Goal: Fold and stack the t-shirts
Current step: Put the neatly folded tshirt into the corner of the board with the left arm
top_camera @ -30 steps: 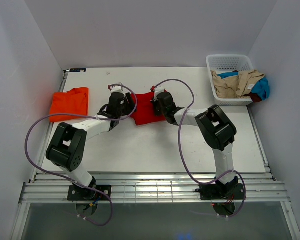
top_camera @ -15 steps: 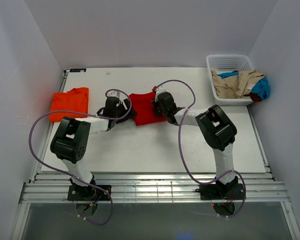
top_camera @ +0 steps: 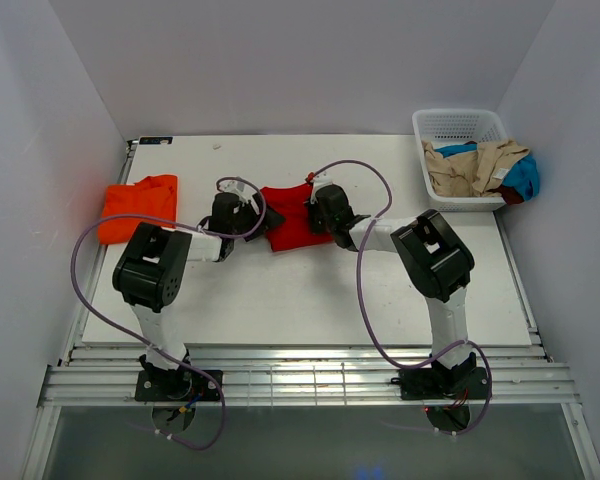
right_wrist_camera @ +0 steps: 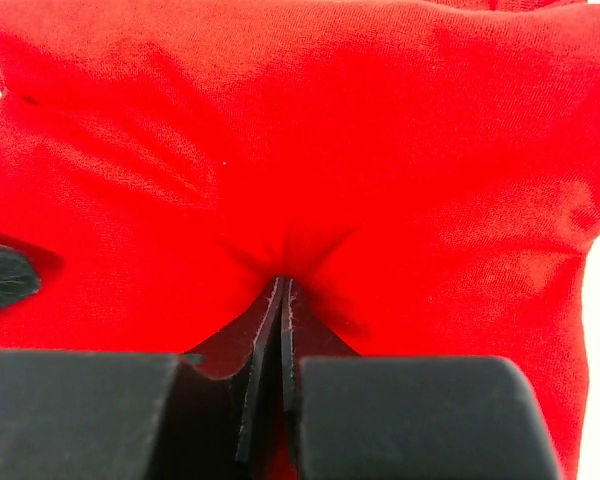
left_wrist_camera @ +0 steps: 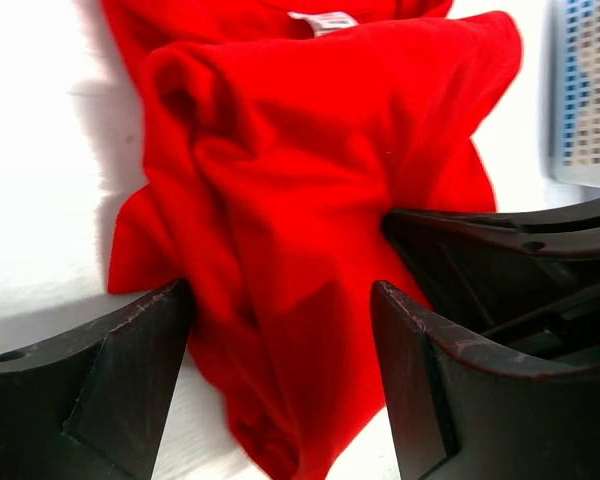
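A red t-shirt point(top_camera: 288, 215) lies bunched on the white table point(top_camera: 310, 290) between my two grippers. My left gripper point(top_camera: 256, 225) is open at the shirt's left edge; in the left wrist view point(left_wrist_camera: 280, 385) the red cloth point(left_wrist_camera: 300, 200) lies between the spread fingers point(left_wrist_camera: 130, 370). My right gripper point(top_camera: 320, 215) is shut on a pinch of the red shirt near its middle; the right wrist view point(right_wrist_camera: 282, 300) shows the cloth point(right_wrist_camera: 310, 150) puckered at the closed tips. A folded orange t-shirt point(top_camera: 140, 205) lies at the far left.
A white basket point(top_camera: 460, 150) at the back right holds tan and blue clothes point(top_camera: 485, 168). White walls enclose the table on three sides. Purple cables point(top_camera: 90, 245) loop from both arms.
My left gripper has come down at the shirt's left edge. The red shirt has spread a little. The right gripper has held still.
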